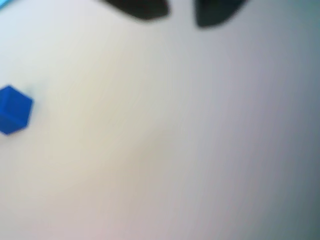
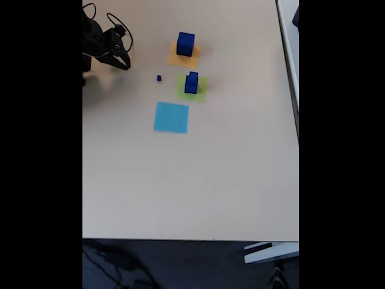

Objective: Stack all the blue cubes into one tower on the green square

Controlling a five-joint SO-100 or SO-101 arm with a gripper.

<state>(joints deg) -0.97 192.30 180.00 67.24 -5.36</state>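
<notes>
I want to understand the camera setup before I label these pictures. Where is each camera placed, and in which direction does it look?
Wrist view: rides on the arm, looks down at the pale table; the two dark fingertips of the gripper enter from the top edge, apart and empty.
Fixed view: sits high, looks down on the whole table, with the arm at top left and three coloured squares.
Shared: probably the tiny blue cube, which lies bare on the table left of the green square.

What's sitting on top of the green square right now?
In the fixed view, the green square carries a short stack of blue cubes, a smaller one on a bigger one. The patch beneath them is covered.
</notes>
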